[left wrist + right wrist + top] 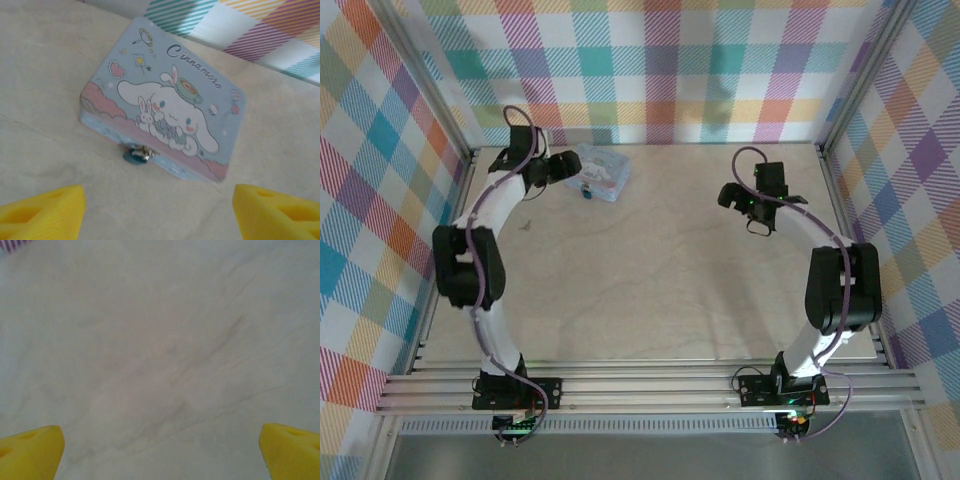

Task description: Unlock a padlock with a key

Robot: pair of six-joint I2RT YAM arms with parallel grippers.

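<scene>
- Top view: the left gripper [558,167] sits at the table's [660,290] far left, just beside the box [603,172], pointing at its left end. The padlock [587,190] (a small dark-blue dot from here) is at the box's near edge. A tiny dark speck [527,226] lies on the table near the left arm, too small to tell what it is. The right gripper [733,196] hangs over bare table on the right, well apart from the box.
- Left wrist: the yellow fingertips [42,212] stand spread wide at the bottom corners, holding nothing. Beyond them lies the box, its cartoon-printed lid up, turned at a slant. The padlock hangs from the clasp [145,152] midway along the near side wall — whether it touches the table, I cannot tell.
- Right wrist: the fingertips [30,450] are spread wide here too, empty — pale, faintly veined table beneath them.
</scene>
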